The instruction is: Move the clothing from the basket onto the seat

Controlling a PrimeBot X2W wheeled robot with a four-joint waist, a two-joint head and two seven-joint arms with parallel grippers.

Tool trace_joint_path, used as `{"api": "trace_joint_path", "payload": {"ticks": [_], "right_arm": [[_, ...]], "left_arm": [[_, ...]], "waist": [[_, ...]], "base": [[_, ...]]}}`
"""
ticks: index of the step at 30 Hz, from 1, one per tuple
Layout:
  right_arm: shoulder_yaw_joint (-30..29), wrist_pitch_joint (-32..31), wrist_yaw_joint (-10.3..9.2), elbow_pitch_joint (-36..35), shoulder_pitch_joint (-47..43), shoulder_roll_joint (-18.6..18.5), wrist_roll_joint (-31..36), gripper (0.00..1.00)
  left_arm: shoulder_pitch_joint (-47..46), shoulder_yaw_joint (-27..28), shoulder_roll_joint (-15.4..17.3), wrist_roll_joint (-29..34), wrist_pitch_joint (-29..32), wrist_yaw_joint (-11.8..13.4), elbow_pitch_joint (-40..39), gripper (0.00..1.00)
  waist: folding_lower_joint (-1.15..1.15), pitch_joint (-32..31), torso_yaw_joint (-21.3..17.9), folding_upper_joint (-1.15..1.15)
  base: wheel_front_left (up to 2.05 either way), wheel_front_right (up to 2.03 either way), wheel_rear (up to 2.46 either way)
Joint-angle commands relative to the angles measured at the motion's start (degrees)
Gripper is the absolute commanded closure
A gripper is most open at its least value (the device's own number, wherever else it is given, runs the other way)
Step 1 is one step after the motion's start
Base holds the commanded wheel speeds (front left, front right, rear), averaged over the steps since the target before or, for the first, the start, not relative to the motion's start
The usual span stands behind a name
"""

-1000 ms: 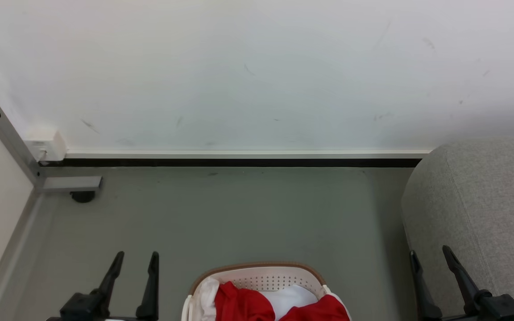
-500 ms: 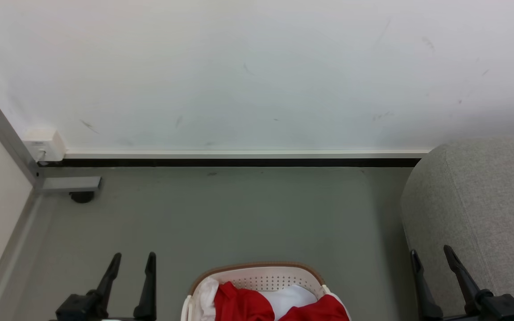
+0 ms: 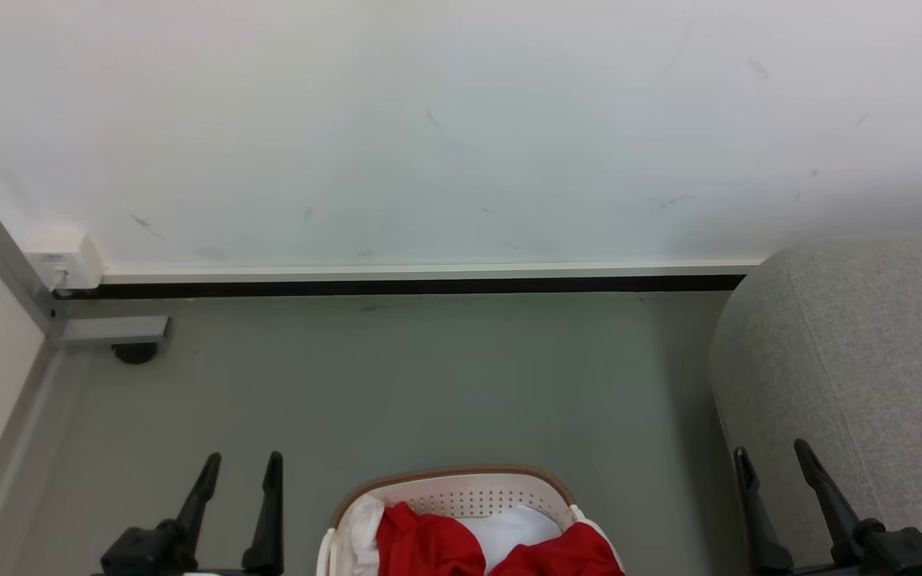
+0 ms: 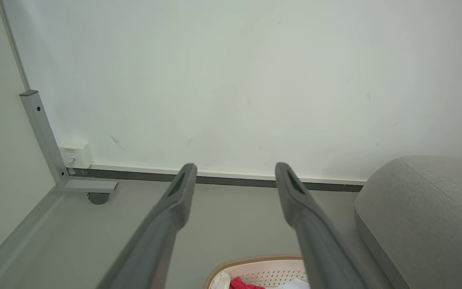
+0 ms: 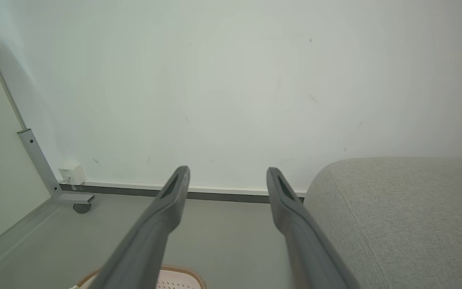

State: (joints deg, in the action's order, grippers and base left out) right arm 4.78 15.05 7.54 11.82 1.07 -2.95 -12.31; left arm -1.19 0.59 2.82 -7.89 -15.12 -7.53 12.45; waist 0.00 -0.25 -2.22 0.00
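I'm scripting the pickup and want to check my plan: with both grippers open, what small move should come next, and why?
Probably bring the left gripper inward and down toward the clothing in the basket. Both it and the right gripper stand open and empty, apart from the basket, the clothing lies heaped inside it, and the left gripper looks the nearer.

Around your one basket (image 3: 469,500) you have one seat (image 3: 869,360), one left gripper (image 3: 245,458), one right gripper (image 3: 769,448), and inside it clothing (image 3: 421,544) you cannot count.
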Motion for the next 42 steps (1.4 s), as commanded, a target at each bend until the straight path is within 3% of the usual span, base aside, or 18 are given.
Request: {"api": "trace_joint_path", "payload": {"ticks": [1,8,20,37,42], "right_arm": [[-0.1,0.2,-0.10,0.0,-0.2,0.0,-0.3,0.00],[-0.6,0.2,-0.10,-0.1,0.4,0.0,-1.1,0.00],[-0.3,0.1,-0.10,-3.0,5.7,0.0,-3.2,0.00],[-0.2,0.1,-0.10,-8.0,12.6,0.1,-6.3,0.00],[-0.1,0.1,-0.10,-9.0,14.0,0.1,-7.4,0.00]], "left_arm": [[-0.1,0.0,0.2,-0.3,0.0,0.1,-0.1,0.00],[-1.2,-1.0,0.3,-0.3,0.0,0.1,1.4,0.00],[-8.7,-3.8,2.9,2.4,0.0,0.1,6.6,0.00],[-25.8,-18.2,9.9,5.9,0.5,0.1,35.1,0.00],[-31.4,-23.6,10.2,5.5,5.0,0.1,43.3,0.00]], "waist": [[0.00,0.2,-0.3,0.00],[0.00,2.3,-2.7,0.00],[0.00,13.4,-9.2,0.00],[0.00,25.4,-16.7,0.00],[0.00,28.6,-18.4,0.00]], "base": [[0.00,0.00,0.00],[0.00,0.00,0.00],[0.00,0.00,0.00],[0.00,0.00,0.00],[0.00,0.00,0.00]]}}
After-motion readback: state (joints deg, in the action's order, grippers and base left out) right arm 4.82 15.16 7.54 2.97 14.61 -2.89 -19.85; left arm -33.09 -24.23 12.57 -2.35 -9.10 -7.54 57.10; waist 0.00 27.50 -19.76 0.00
